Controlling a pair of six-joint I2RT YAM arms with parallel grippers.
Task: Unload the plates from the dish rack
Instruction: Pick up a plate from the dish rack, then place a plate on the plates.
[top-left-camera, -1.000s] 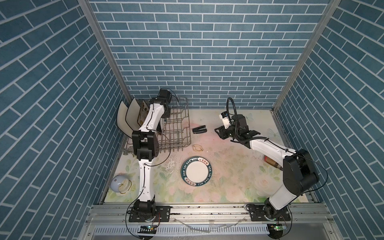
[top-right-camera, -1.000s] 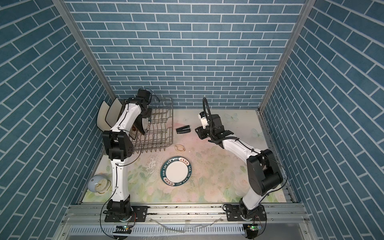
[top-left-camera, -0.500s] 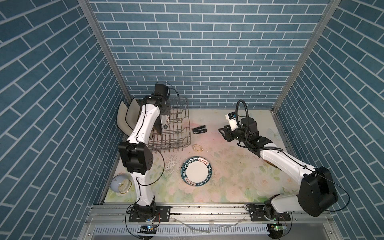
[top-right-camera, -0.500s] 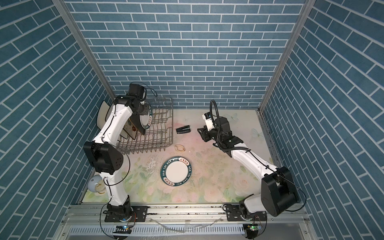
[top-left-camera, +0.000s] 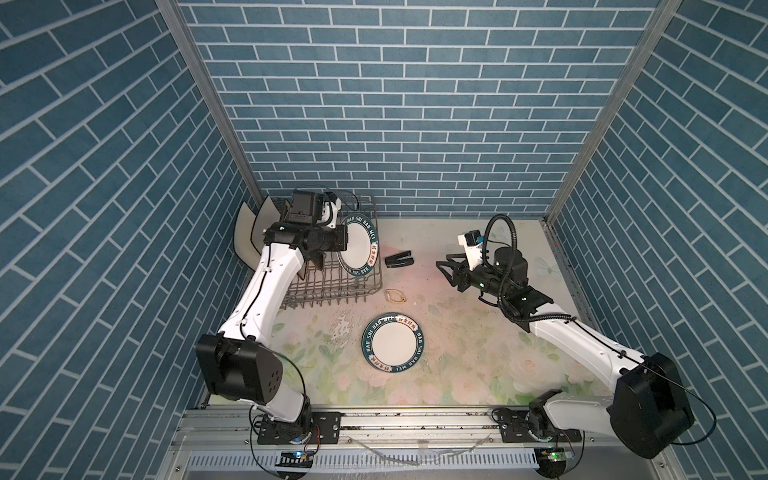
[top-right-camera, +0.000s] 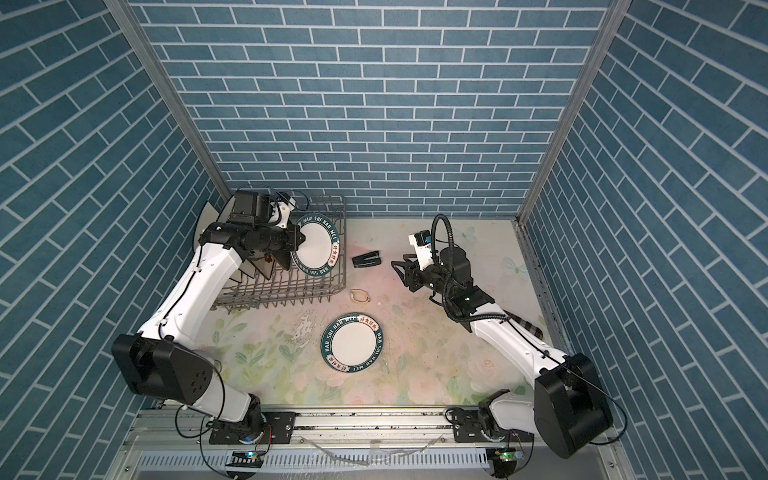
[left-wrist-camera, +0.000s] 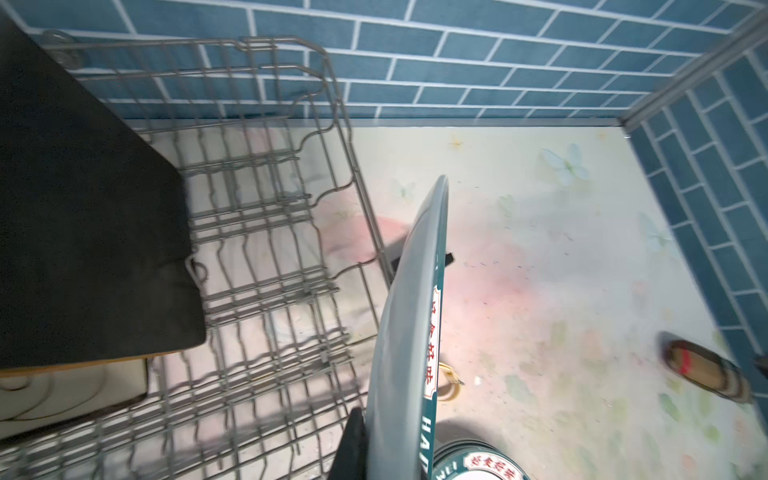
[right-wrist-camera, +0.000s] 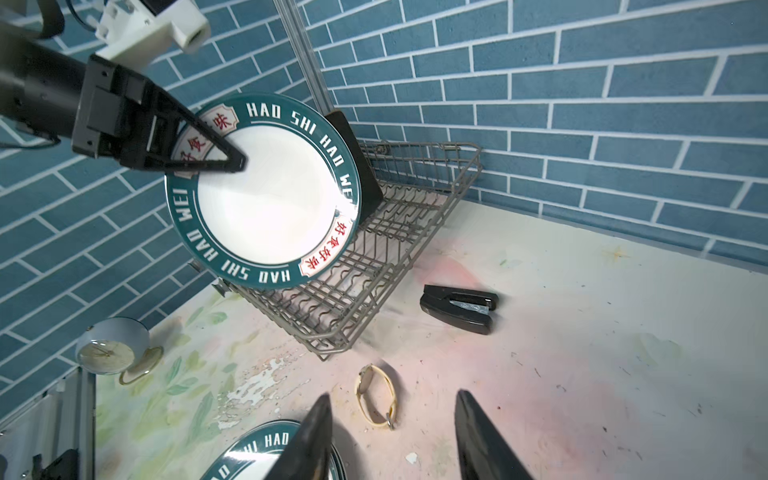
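Left gripper (right-wrist-camera: 232, 163) is clamped on a round plate (right-wrist-camera: 274, 208) over the dish rack (right-wrist-camera: 415, 208); removal is judged underway, and placement on the table (top-left-camera: 457, 332) is called for.

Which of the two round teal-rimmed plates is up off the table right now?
The upright plate over the dish rack, pinched at its rim by the left gripper. The other plate lies flat on the table, untouched.

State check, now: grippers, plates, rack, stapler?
left gripper: shut on held round plate
held round plate: on edge, over the dish rack
right gripper: open, empty
second round plate: flat on the table
black square plate: upright in the dish rack
stapler: open, on the table
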